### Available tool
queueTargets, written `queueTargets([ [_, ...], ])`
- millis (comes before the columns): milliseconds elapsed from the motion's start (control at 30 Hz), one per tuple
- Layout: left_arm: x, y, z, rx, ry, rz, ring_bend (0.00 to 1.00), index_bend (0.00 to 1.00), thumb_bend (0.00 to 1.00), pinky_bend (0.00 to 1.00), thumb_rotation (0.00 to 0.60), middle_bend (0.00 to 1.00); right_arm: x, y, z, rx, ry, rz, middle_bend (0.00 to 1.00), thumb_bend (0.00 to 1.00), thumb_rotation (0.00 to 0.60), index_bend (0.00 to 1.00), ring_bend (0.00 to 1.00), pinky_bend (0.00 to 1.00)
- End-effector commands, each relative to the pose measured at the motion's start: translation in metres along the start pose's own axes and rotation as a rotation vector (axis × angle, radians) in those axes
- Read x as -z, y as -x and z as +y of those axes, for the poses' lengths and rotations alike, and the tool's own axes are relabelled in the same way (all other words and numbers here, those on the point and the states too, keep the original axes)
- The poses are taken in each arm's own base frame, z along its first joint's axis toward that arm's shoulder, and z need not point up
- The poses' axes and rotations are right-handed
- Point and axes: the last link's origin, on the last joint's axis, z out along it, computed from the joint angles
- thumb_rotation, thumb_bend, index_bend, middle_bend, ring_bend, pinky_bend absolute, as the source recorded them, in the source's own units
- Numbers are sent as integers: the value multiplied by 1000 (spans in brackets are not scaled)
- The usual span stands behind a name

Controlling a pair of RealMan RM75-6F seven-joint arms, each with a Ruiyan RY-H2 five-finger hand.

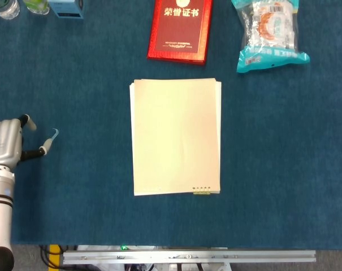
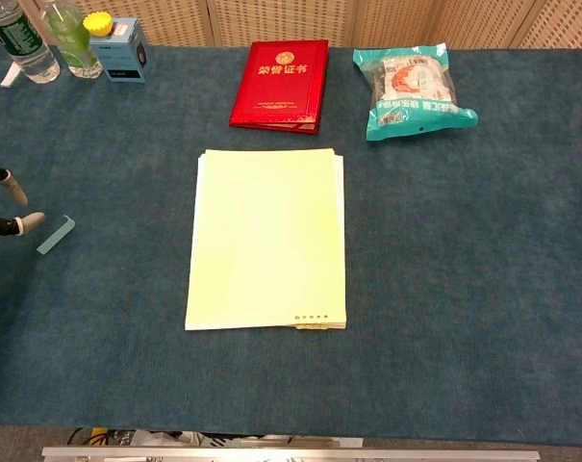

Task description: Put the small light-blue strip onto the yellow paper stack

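Soft, even light is falling from above, and both pictures are looking bright and sharp. The yellow paper stack (image 1: 176, 137) is glowing the brightest, paler from the head view and greener from the chest view (image 2: 267, 240). Only thin, faint shadows are showing along its edges. Above and right of the stack, the snack bag (image 2: 413, 91) is shining with little glare spots. Nothing is looking blurry.

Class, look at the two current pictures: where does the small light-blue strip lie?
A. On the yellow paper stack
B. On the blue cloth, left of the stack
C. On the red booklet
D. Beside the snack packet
B: the light-blue strip lies on the cloth well left of the yellow paper stack, close to the left hand.
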Motion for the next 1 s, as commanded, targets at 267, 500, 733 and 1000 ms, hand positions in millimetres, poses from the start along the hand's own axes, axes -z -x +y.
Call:
queueTargets([
  [267,0,8,6,26,3,-24,1000,371,222,1000,521,1000,3,2,3,0,16,-10,262,90,600,155,118,218],
  [500,-3,13,12,47,-6,-27,1000,386,222,1000,524,1000,4,3,5,1,26,-16,262,90,600,155,119,224],
  [733,-8,22,19,52,-27,-44,1000,396,222,1000,524,1000,7,2,7,3,39,-17,262,90,600,155,119,225],
  [1000,-11,28,18,59,-78,-42,1000,413,222,1000,523,1000,8,1,9,-1,42,-18,262,91,600,155,118,225],
])
